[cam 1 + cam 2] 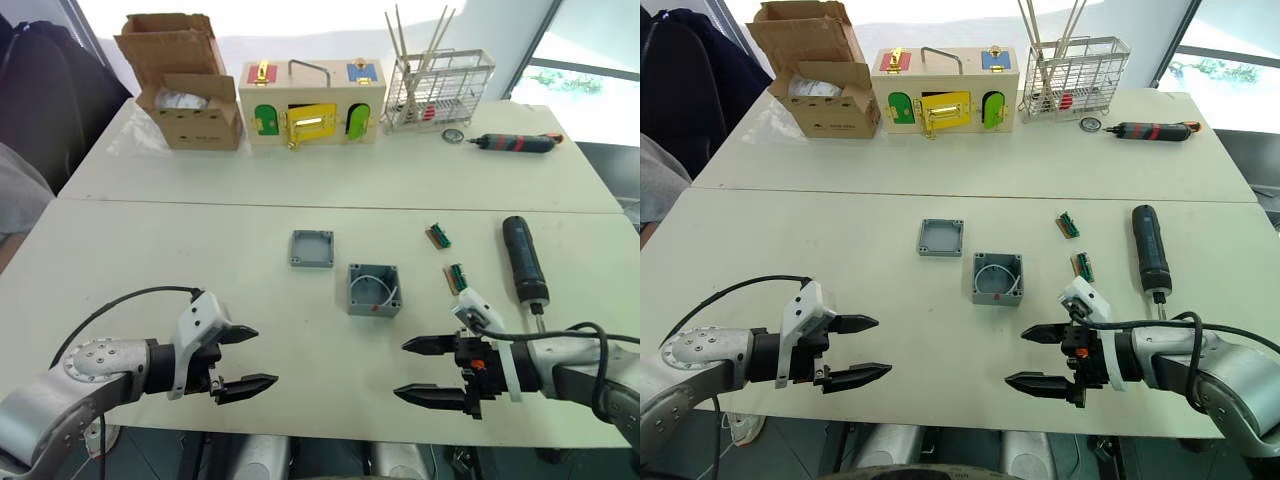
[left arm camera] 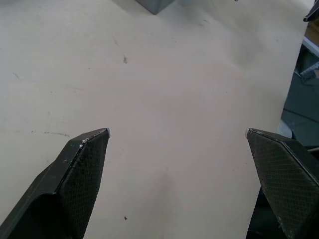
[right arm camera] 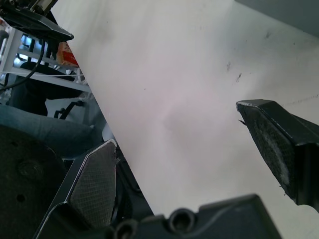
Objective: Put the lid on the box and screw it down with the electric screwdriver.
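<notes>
While both hands (image 1: 242, 362) (image 1: 418, 370) gape wide, empty, lid (image 1: 311, 248) lies beside box (image 1: 374, 290), probably not touching.

No readable text, label, brand or number anywhere. Faint dark print on the front of the cardboard box (image 1: 203, 128), too small to make out. Small red mark on the near side of the box (image 1: 374, 290), not legible as a sign or letter.
</notes>
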You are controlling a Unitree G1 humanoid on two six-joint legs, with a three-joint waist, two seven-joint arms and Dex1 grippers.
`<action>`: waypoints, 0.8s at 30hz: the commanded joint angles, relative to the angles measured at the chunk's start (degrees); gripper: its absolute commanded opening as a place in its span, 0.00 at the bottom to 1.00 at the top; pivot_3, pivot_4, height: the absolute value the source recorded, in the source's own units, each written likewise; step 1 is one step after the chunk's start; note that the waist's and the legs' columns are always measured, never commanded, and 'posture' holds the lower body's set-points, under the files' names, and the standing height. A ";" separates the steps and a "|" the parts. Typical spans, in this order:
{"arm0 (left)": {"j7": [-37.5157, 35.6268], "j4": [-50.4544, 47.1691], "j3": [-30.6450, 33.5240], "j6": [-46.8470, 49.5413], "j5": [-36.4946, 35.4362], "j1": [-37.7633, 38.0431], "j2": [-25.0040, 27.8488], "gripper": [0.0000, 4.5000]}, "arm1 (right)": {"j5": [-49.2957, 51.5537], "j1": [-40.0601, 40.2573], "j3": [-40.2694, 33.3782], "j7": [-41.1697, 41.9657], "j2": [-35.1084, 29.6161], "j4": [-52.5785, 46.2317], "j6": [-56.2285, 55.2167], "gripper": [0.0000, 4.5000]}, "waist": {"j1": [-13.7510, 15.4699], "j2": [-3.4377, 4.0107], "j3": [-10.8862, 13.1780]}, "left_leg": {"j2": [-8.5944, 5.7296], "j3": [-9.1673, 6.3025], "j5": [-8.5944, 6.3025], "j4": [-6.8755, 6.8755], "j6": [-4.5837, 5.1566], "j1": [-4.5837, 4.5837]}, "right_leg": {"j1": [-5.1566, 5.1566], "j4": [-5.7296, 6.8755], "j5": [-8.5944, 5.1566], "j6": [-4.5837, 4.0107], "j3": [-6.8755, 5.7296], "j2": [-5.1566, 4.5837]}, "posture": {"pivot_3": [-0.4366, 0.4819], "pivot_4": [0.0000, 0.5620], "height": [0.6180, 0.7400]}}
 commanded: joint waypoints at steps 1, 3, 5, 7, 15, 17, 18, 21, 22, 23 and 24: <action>0.31 -0.60 -0.10 -0.65 0.16 -0.62 -0.09 1.00 | 0.33 -0.63 -0.31 0.11 0.27 -0.60 -0.49 0.99 | 0.00 0.00 0.00 | 0.00 0.00 0.00 0.00 0.00 0.00 | 0.00 0.00 0.00 0.00 0.00 0.00 | 0.48 0.27 0.93; 0.29 -0.47 -0.07 -0.16 -0.38 -0.80 -0.18 1.00 | 0.01 -0.51 -0.33 -0.08 0.24 -0.53 -0.52 0.99 | -0.01 0.00 0.00 | 0.00 0.00 0.00 0.00 0.00 0.00 | 0.00 0.00 0.00 0.00 0.00 0.00 | 0.48 0.27 0.93; 0.23 -0.59 0.01 0.09 -0.90 -0.70 -0.23 1.00 | -0.22 -0.49 -0.24 -0.20 0.24 -0.54 -0.60 0.99 | -0.02 0.00 0.00 | 0.00 0.00 0.00 0.00 0.00 0.00 | 0.00 0.00 0.00 0.00 0.00 0.00 | 0.48 0.27 0.93; 0.21 -0.69 -0.02 -0.02 -0.86 -0.63 -0.16 1.00 | -0.17 -0.59 -0.17 -0.25 0.35 -0.58 -0.51 0.99 | -0.01 0.00 0.00 | 0.00 0.00 0.00 0.00 0.00 0.00 | 0.00 0.00 0.00 0.00 0.00 0.00 | 0.48 0.27 0.93; -0.08 -1.01 -0.31 -0.82 -0.55 -0.44 -0.34 1.00 | 0.66 -0.49 -0.96 0.34 1.16 -0.53 -1.03 0.99 | -0.01 0.00 0.00 | 0.00 0.00 0.00 0.00 0.00 0.00 | 0.00 0.00 0.00 0.00 0.00 0.00 | 0.48 0.27 0.93; -0.39 -0.78 -0.33 -0.89 -0.45 -0.82 -0.10 1.00 | 0.50 -0.64 -1.26 0.96 0.83 -0.19 -1.21 0.99 | -0.01 0.00 0.00 | 0.00 0.00 0.00 0.00 0.00 0.00 | 0.00 0.00 0.00 0.00 0.00 0.00 | 0.48 0.27 0.93; -0.12 -0.52 -0.28 -0.97 0.10 -1.16 0.06 1.00 | 0.27 -0.74 -1.45 1.00 0.64 -0.11 -1.22 0.99 | -0.01 0.00 0.00 | 0.00 0.00 0.00 0.00 0.00 0.00 | 0.00 0.00 0.00 0.00 0.00 0.00 | 0.48 0.27 0.93; -0.11 1.51 -0.52 -3.04 3.86 -3.04 1.37 1.00 | -0.16 -0.43 -3.03 0.00 0.02 -0.76 -0.78 0.99 | 0.04 0.00 0.00 | 0.00 0.00 0.00 0.00 0.00 0.00 | 0.00 0.00 0.00 0.00 0.00 0.00 | 0.48 0.27 0.93; -0.64 2.26 -0.81 -3.29 4.94 -4.20 2.43 1.00 | 1.10 -0.12 -4.08 -0.24 -0.23 -1.11 0.42 0.99 | 0.05 0.00 0.00 | 0.00 0.00 0.00 0.00 0.00 0.00 | 0.00 0.01 0.00 0.00 -0.01 0.01 | 0.48 0.27 0.93; -1.41 3.17 -1.27 -3.09 5.47 -5.93 3.51 1.00 | 2.33 0.18 -5.10 -0.39 -0.65 -1.49 1.66 0.99 | 0.06 0.00 0.00 | 0.00 0.00 0.00 0.00 0.00 0.00 | 0.00 0.01 0.00 0.00 -0.02 0.01 | 0.48 0.27 0.93; -2.42 4.25 -1.75 -3.10 5.74 -8.21 4.40 1.00 | 3.12 0.55 -6.10 -0.57 -1.19 -1.92 2.68 0.99 | 0.12 0.00 0.00 | 0.00 0.00 0.00 0.00 0.00 0.00 | 0.00 0.01 0.00 0.00 -0.01 0.01 | 0.48 0.27 0.93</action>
